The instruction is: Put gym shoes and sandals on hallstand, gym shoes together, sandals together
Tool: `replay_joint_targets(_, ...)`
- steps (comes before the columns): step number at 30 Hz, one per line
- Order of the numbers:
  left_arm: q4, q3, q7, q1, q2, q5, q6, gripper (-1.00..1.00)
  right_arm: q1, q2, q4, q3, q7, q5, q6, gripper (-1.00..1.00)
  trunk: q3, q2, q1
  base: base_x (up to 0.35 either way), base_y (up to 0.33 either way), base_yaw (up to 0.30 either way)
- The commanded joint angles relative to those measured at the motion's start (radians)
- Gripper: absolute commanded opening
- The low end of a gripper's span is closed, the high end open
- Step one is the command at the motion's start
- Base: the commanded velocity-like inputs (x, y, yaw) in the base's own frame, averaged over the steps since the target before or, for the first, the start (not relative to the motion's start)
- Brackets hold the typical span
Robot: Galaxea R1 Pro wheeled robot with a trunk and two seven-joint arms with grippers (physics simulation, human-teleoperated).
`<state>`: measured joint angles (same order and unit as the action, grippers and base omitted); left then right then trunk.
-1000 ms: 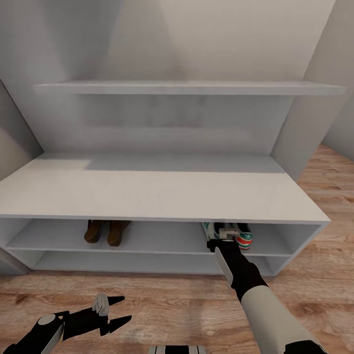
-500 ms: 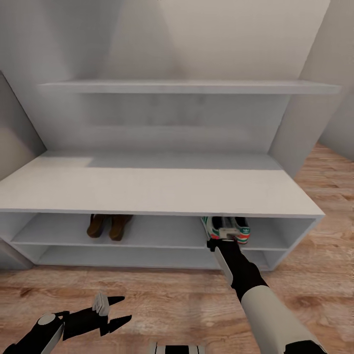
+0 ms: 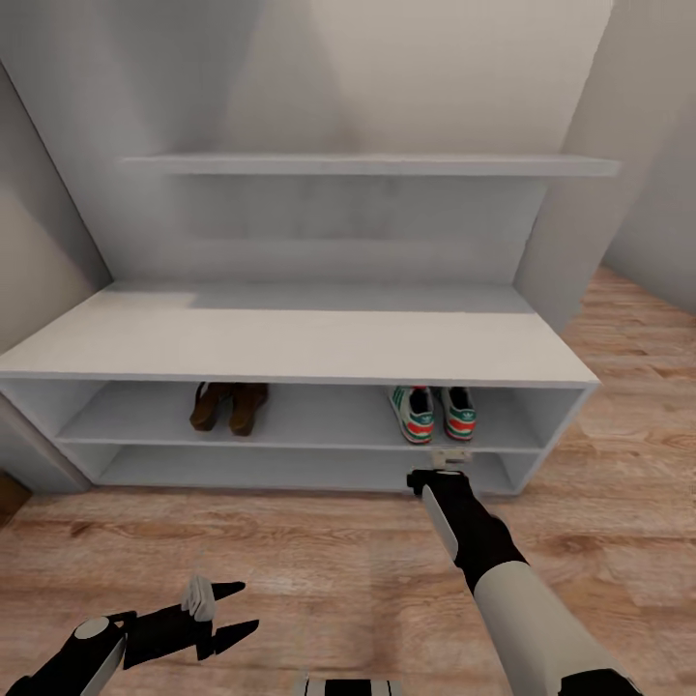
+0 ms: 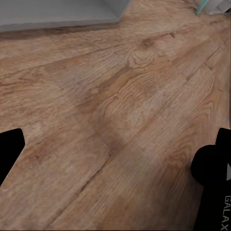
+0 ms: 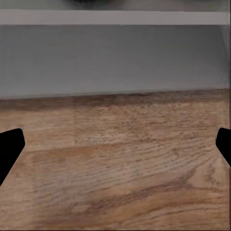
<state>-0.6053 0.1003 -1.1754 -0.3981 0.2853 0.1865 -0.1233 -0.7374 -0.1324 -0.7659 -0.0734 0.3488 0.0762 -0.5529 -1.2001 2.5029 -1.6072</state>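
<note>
Gym shoes [image 3: 432, 413] and sandals [image 3: 229, 406] sit paired on your hallstand's [image 3: 290, 348] upper shelf, so both end effectors, left [image 3: 218, 607] and right [image 3: 450, 470], hang wide and empty.

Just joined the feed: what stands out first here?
The two gym shoes sit side by side at the right of the hallstand's upper shelf row, with the two sandals paired further left. The right claw hangs open just before the rack, empty.

Black arms with pale grey forearm shells, and what looks like white "GALAXEA" lettering.
</note>
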Motion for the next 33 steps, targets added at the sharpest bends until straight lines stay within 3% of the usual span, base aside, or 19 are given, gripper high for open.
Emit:
replay_joint_targets(1,0.001,0.007,0.002,-0.001,0.002,0.007,-0.01,1.0,0.0,0.0,-0.001,-0.004,0.009,0.008,-0.004,1.0,-0.001,0.0,0.001,-0.337,0.0,0.0)
replay_joint_targets(16,0.001,0.006,0.01,-0.001,0.003,0.007,-0.01,1.0,0.003,0.002,0.009,-0.008,0.004,0.008,-0.001,1.0,-0.001,0.0,0.001,-0.329,0.0,0.0)
replay_joint_targets(23,0.001,0.001,0.012,-0.001,0.006,0.007,-0.01,1.0,0.004,0.002,0.019,-0.009,0.0,0.009,0.002,1.0,-0.001,0.0,0.001,-0.084,0.0,0.0)
replay_joint_targets(29,0.001,-0.002,0.013,-0.001,0.024,0.008,-0.01,1.0,0.005,0.003,0.05,-0.009,-0.015,0.011,0.027,1.0,-0.001,0.0,0.001,-0.004,0.0,0.0)
replay_joint_targets(33,0.001,-0.004,0.019,-0.001,0.03,0.008,-0.008,1.0,0.005,0.005,0.059,-0.009,-0.018,0.008,0.051,1.0,0.015,-0.001,0.003,0.0,0.0,0.0)
